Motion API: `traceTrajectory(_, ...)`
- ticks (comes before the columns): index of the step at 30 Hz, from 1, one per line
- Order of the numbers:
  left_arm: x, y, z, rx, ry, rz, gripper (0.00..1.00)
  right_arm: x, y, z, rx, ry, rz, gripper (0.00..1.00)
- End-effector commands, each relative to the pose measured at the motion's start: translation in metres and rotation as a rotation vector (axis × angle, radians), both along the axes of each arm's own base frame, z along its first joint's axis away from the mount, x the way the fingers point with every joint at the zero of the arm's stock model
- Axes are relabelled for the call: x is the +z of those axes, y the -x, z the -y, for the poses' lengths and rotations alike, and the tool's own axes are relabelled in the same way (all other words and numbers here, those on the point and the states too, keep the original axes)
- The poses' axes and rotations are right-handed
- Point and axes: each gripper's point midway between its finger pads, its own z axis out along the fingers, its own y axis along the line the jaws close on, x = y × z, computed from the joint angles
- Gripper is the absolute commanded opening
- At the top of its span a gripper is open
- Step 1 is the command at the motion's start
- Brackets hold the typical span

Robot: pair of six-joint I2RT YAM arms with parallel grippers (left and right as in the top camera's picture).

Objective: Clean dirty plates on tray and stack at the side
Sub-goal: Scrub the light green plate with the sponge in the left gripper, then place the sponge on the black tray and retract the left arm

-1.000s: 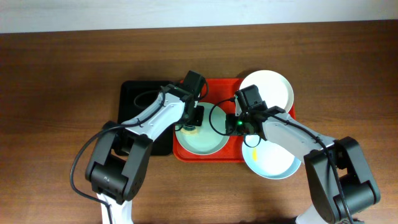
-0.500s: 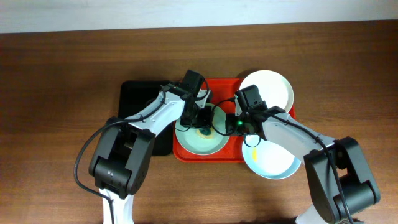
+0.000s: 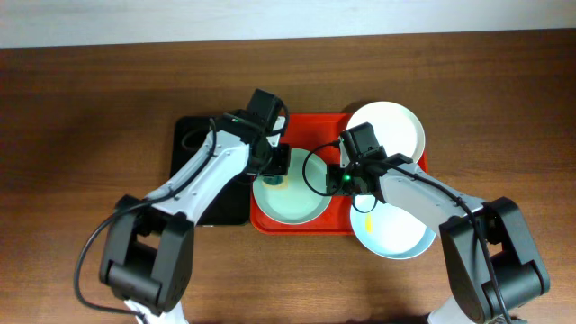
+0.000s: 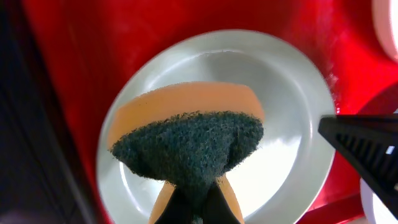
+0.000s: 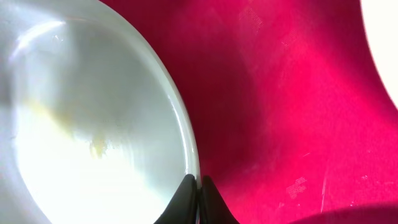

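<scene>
Left jaws are pinching an orange-and-green sponge [image 4: 186, 140] just over the pale green plate [image 4: 292, 124], which is lying in the red tray [image 4: 74, 50] for scrubbing. Right jaws are gripping that plate's rim, narrowly closed, probably steadying it against sliding.

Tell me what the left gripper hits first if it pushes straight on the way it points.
The sponge in the left gripper would meet the pale green plate on the red tray, probably near its middle; depth is unclear.
</scene>
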Motion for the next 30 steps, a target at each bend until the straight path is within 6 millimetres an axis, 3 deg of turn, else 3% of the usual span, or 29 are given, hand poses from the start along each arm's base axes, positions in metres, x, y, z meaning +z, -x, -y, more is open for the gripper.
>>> traceTrajectory(1, 0.011, -0.003, -0.005, -0.002, -0.025, 0.036, 0.00, -0.010, 0.007, -0.001, 0.019, 0.009, -0.027, 0.04)
traceTrajectory(8, -0.012, 0.013, -0.011, -0.006, -0.056, -0.038, 0.00, -0.010, 0.007, -0.002, 0.019, 0.008, -0.026, 0.04)
traceTrajectory(11, -0.008, 0.016, -0.006, -0.014, -0.022, -0.045, 0.00, -0.010, 0.007, -0.002, 0.019, 0.008, -0.026, 0.04)
traceTrajectory(15, 0.016, 0.015, -0.005, -0.013, 0.018, -0.006, 0.00, -0.010, 0.007, -0.002, 0.019, 0.008, -0.026, 0.04)
traceTrajectory(16, 0.032, 0.011, -0.015, 0.007, 0.003, 0.041, 0.00, -0.010, 0.007, -0.001, 0.019, 0.009, -0.026, 0.04)
traceTrajectory(20, 0.064, 0.008, -0.053, 0.101, -0.075, 0.124, 0.00, -0.010, 0.007, -0.001, 0.019, 0.010, -0.029, 0.04)
traceTrajectory(22, 0.072, 0.010, -0.075, 0.146, -0.121, 0.128, 0.00, -0.010, 0.007, -0.001, 0.019, 0.010, -0.030, 0.04)
traceTrajectory(27, 0.062, 0.028, -0.138, 0.257, -0.286, 0.036, 0.00, -0.010, 0.008, -0.001, 0.019, 0.010, -0.030, 0.04)
traceTrajectory(30, 0.045, 0.037, -0.155, 0.291, -0.312, -0.011, 0.00, -0.010, 0.008, -0.001, 0.019, 0.010, -0.030, 0.04)
